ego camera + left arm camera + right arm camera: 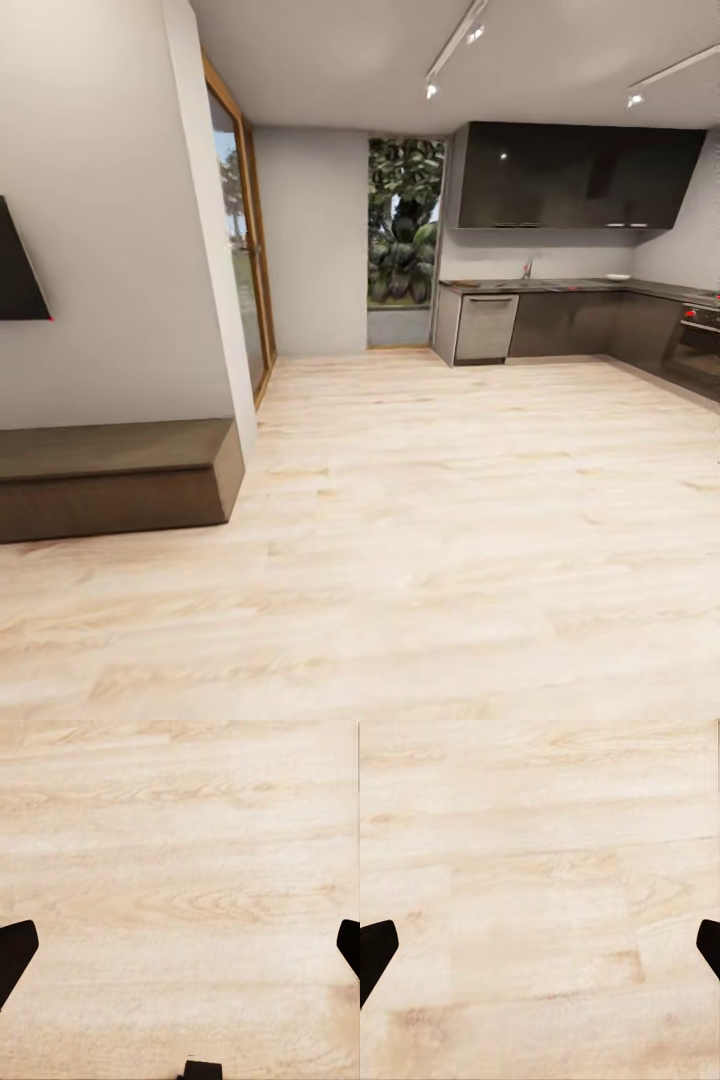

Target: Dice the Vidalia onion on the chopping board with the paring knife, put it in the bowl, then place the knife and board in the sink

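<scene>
The kitchen lies far across the room in the head view. Its grey countertop [580,286] runs over dark cabinets, with the chrome tap [527,268] marking the sink [515,285]. A small white shape on the worktop looks like the bowl [617,277]. The Vidalia onion, chopping board and paring knife are too far off to make out. In the left wrist view my left gripper [180,945] hangs open over bare wood floor, its dark fingertips [15,952] wide apart. My right gripper [540,949] is likewise open over the floor and holds nothing.
Pale wood floor [430,520] stretches from me to the kitchen. A low dark bench [110,475] and a wall corner [215,300] stand at the left, with a glass door [240,250] behind them. A dishwasher [486,327] and an oven [700,340] sit under the counter.
</scene>
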Robot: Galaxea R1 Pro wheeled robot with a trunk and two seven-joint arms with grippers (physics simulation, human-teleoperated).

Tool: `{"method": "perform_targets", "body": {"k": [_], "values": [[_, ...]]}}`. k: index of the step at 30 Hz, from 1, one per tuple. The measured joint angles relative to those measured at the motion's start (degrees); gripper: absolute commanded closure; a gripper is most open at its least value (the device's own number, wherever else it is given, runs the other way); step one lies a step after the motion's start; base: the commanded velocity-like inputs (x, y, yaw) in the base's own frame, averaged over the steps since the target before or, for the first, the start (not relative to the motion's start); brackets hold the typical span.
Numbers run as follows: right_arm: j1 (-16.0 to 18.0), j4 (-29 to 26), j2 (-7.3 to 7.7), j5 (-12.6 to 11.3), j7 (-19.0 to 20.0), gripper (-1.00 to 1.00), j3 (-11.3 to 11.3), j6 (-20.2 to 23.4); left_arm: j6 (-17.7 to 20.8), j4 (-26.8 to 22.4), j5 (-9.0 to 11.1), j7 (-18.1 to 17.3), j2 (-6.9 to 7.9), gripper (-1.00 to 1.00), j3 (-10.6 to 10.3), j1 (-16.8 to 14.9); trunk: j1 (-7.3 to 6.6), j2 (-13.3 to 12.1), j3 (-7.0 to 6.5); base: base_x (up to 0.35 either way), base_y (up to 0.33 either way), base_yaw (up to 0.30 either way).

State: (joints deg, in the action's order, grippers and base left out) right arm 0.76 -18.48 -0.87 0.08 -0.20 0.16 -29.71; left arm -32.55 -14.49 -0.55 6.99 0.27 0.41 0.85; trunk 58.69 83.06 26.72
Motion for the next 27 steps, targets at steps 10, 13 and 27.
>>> {"method": "perform_targets", "body": {"k": [10,13,27], "values": [[0.00,-0.01,0.00,0.00,-0.01,-1.00,0.00,0.00,0.00,0.00,0.00,0.00,0.00,-1.00,0.00,0.00,0.00,0.00,0.00,0.323,0.000,-0.111],[0.00,-0.01,0.00,0.00,0.00,-1.00,0.00,0.00,0.00,0.00,0.00,0.00,0.00,-1.00,0.00,0.00,0.00,0.00,0.00,0.323,0.000,-0.112],[0.00,-0.02,0.00,0.00,-0.02,-1.00,0.00,0.00,0.00,0.00,0.00,0.00,0.00,-1.00,0.00,0.00,0.00,0.00,0.00,0.323,0.000,-0.112]]}}
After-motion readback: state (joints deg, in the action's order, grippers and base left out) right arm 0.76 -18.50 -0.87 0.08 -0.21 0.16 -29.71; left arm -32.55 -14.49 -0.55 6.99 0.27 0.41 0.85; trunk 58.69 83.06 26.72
